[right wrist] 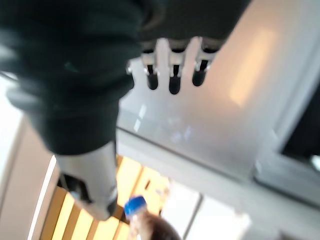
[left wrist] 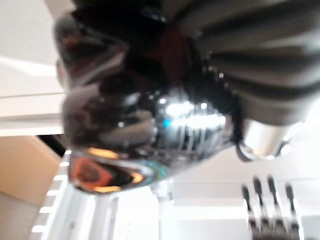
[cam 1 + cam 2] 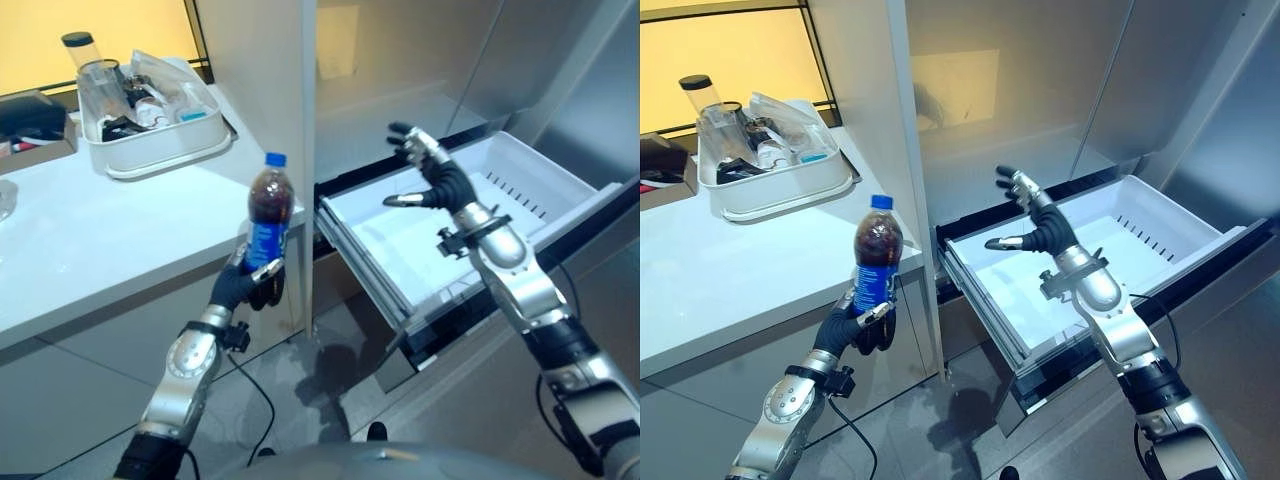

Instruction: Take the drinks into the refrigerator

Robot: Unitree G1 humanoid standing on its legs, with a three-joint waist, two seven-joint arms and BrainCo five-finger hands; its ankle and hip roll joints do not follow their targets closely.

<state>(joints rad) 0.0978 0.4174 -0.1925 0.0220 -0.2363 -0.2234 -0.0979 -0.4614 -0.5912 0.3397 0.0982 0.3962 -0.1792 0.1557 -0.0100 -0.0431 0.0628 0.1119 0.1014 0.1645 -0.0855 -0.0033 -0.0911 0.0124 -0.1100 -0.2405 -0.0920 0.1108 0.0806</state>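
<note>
L hand (image 3: 252,284) grips cola bottle (image 3: 268,215) | R hand (image 3: 432,175) open over drawer (image 3: 540,190)

On your left you see a long white countertop (image 3: 90,240) carrying a white plastic tub (image 3: 160,145) of clutter, yellow-lit window (image 3: 90,40) behind, grey floor (image 3: 300,400) below.

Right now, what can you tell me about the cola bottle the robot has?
The cola bottle is clear plastic, filled with dark brown drink nearly to the neck, with a blue screw cap on and a blue label around its lower half. It stands upright in the air, held near its base by the curled fingers of the left hand. It hangs in front of the white counter's edge, to the left of the open white refrigerator drawer.
</note>
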